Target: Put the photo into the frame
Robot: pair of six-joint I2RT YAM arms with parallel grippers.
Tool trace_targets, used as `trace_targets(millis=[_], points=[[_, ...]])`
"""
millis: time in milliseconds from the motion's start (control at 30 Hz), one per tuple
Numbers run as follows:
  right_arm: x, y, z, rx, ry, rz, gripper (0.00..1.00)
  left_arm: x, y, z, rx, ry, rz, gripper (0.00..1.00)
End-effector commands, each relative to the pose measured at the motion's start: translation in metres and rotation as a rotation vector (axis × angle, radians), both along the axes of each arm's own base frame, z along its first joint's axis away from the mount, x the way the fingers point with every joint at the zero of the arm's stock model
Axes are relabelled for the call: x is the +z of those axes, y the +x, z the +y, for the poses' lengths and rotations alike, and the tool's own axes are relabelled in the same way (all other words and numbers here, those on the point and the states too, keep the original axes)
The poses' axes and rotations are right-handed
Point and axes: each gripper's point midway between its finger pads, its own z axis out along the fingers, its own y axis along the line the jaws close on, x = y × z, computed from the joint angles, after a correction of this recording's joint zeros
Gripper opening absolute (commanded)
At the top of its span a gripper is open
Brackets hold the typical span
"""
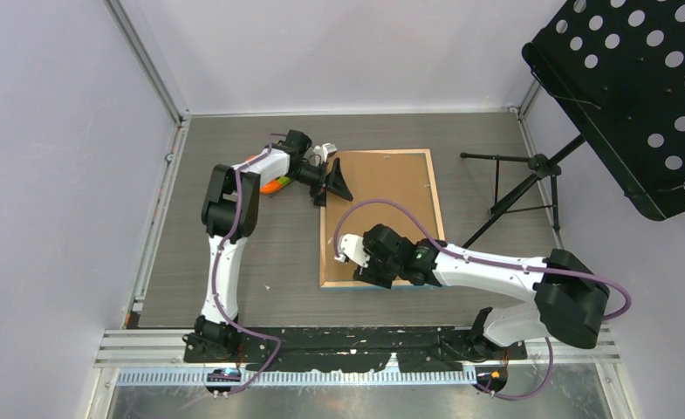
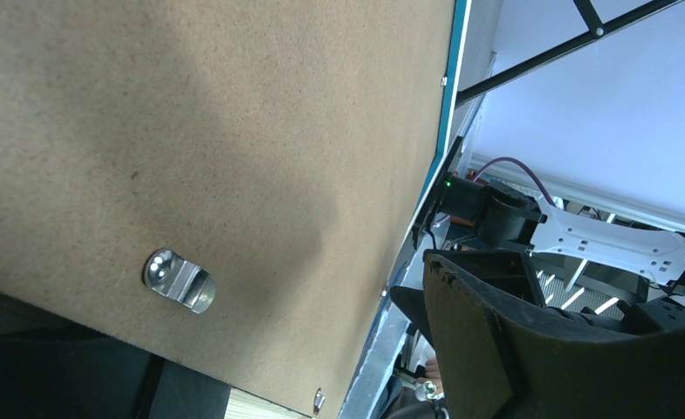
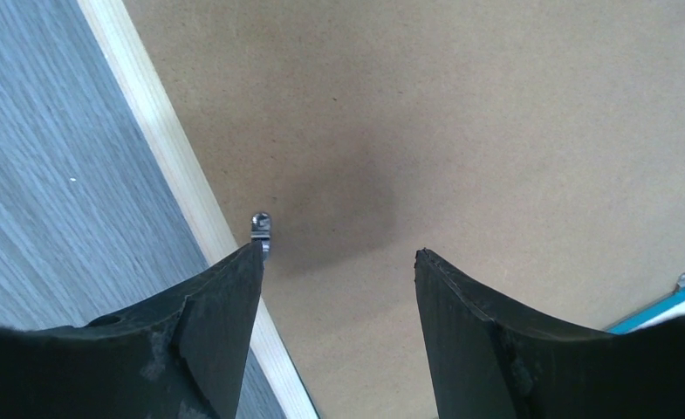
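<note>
The frame [image 1: 436, 188] lies face down on the table, its light wood back up and a blue edge showing at the near side [image 1: 382, 289]. A plain brown backing board [image 1: 382, 209] fills it. The photo is hidden. My left gripper [image 1: 334, 185] is at the frame's far left corner; in the left wrist view one finger [image 2: 530, 349] stands well apart from the board [image 2: 190, 131], which carries a metal hanger [image 2: 179, 279]. My right gripper [image 3: 339, 253] is open just above the board near the left rail [image 3: 181, 183], its left fingertip by a small metal tab [image 3: 261, 225].
A black perforated music stand [image 1: 635, 87] on a tripod [image 1: 530, 183] stands at the right, close to the frame's right side. A small orange and green thing [image 1: 274, 185] lies under the left arm. White walls close in the table.
</note>
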Motion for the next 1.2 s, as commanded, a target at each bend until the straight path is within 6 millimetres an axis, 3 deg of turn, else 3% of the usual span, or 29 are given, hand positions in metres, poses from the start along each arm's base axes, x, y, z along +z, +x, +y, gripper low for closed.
trace_targets(millis=[0, 300, 467, 533, 633, 667, 1167], points=[[0.016, 0.008, -0.003, -0.017, 0.024, -0.065, 0.7, -0.021, 0.004, 0.014, 0.017, 0.08, -0.036, 0.75], [0.034, 0.024, -0.007, -0.08, 0.081, -0.082, 0.69, -0.02, 0.003, 0.019, 0.03, 0.124, -0.046, 0.75], [0.04, 0.042, -0.02, -0.165, 0.131, -0.062, 0.69, -0.013, 0.003, 0.022, 0.042, 0.152, -0.065, 0.77], [0.043, 0.05, -0.024, -0.204, 0.161, -0.042, 0.69, -0.011, 0.003, 0.024, 0.045, 0.168, -0.069, 0.8], [0.044, 0.058, -0.029, -0.252, 0.19, -0.018, 0.69, -0.009, 0.002, 0.027, 0.045, 0.189, -0.069, 0.99], [0.044, 0.06, -0.031, -0.266, 0.201, -0.011, 0.69, -0.008, 0.003, 0.027, 0.045, 0.198, -0.07, 0.99], [0.046, 0.074, -0.049, -0.355, 0.241, 0.0, 0.69, 0.004, 0.002, 0.036, 0.048, 0.276, -0.066, 1.0]])
